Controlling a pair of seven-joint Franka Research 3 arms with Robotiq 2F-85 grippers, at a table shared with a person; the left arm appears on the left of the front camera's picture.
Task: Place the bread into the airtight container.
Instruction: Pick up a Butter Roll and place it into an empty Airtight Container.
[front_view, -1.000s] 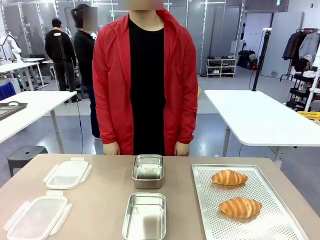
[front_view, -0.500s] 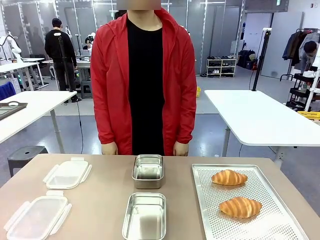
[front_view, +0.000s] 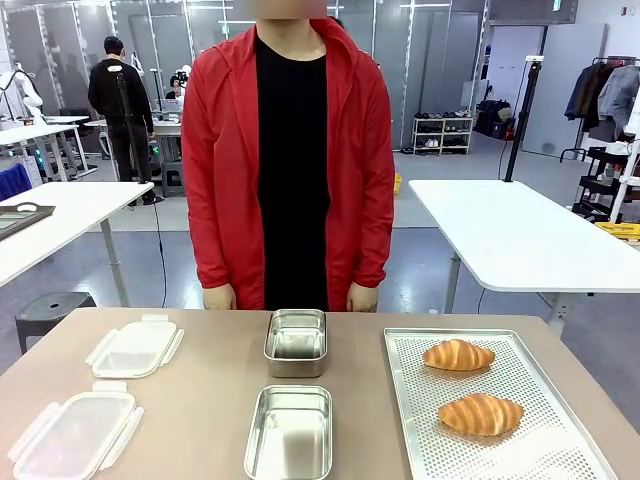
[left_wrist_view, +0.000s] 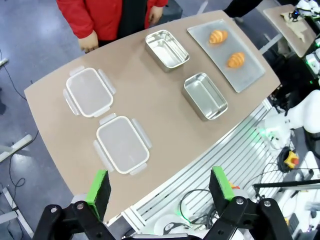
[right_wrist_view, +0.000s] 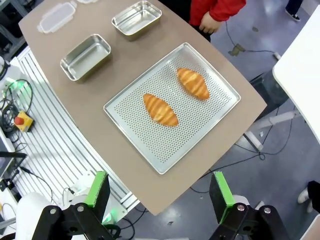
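Two golden bread rolls lie on a perforated metal tray (front_view: 560, 455) at the table's right: one nearer the person (front_view: 458, 355) (right_wrist_view: 193, 83) (left_wrist_view: 217, 36), one nearer me (front_view: 481, 414) (right_wrist_view: 160, 109) (left_wrist_view: 236, 59). Two steel containers stand mid-table, the far one (front_view: 296, 341) (left_wrist_view: 167, 49) (right_wrist_view: 136, 18) and the near one (front_view: 290, 432) (left_wrist_view: 205, 95) (right_wrist_view: 85, 56). My left gripper (left_wrist_view: 158, 187) hangs open high above the table's edge with nothing between its fingers. High over the tray side, my right gripper (right_wrist_view: 158, 190) is open too.
Two clear plastic lids (front_view: 135, 346) (front_view: 75, 435) lie on the table's left side. A person in a red jacket (front_view: 290, 150) stands at the far edge, hands (front_view: 221, 296) down by the table. White tables stand behind.
The person at the far edge shifted slightly. Nothing on the table has moved.
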